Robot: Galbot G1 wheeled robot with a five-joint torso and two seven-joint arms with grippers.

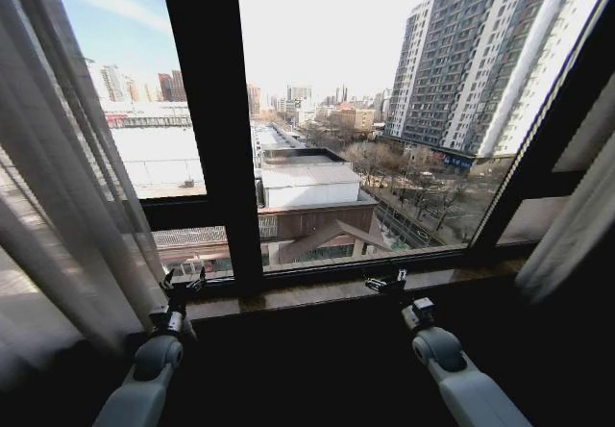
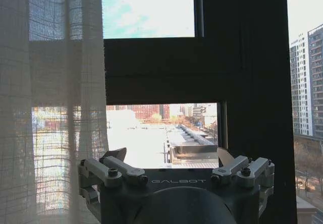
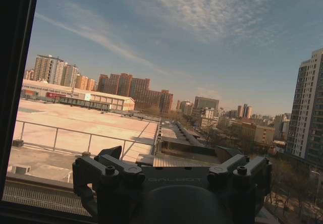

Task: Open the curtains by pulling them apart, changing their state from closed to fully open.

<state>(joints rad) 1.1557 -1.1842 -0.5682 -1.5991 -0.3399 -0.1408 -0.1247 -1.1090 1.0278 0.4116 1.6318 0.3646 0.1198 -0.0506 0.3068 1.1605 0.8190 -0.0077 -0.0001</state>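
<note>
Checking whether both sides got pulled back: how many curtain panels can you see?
2. The left curtain panel hangs beside the left gripper; the right curtain panel is bunched at the window's right edge. More fabric may lie beyond the picture's edges.

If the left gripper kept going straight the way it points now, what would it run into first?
Probably the window: the left gripper aims at the lower glass pane just beside the left curtain, whose edge hangs close to that line. Depth is unclear.

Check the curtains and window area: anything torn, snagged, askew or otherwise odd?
Nothing stands out. The sheer white pleated curtain panels hang drawn to the left and right sides, untorn, overlapping the sides of the black window frame. The left gripper and right gripper sit low by the sill, holding no fabric.
</note>
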